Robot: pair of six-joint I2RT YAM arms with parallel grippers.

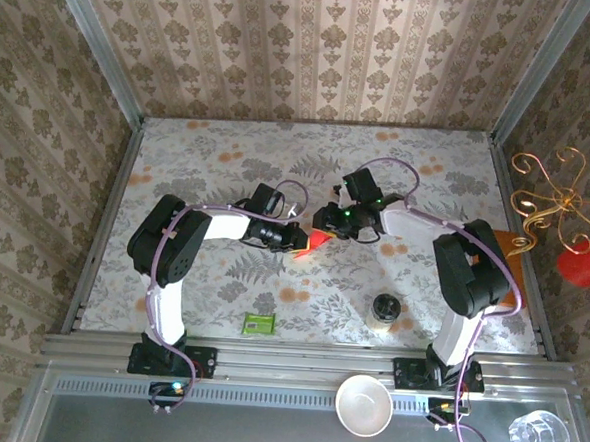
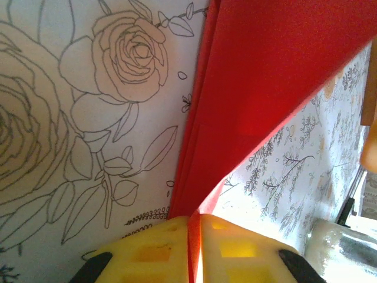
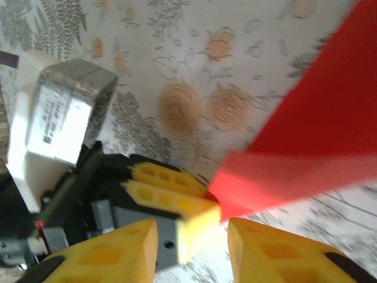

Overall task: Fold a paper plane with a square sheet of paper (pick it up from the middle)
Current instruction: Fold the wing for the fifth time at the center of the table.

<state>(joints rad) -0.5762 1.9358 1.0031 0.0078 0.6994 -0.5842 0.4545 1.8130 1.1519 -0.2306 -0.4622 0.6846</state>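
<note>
Left gripper [image 2: 194,227] pinch on creased square sheet of paper [image 2: 265,71]; right gripper [image 3: 191,236] seemingly spread beside its corner.

Overhead camera looks down on the floral-patterned bench [image 1: 399,157]; both close wrist cameras share the thin red folded paper [image 2: 265,71] [image 3: 318,135].

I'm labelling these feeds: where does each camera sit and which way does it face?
Top external: above and behind the robot, looking down at the table; left arm and right arm show.
Left wrist: behind the left gripper, shut on the red sheet.
Right wrist: behind the open right gripper, facing the table.
Shared: all three show the red sheet.
</note>
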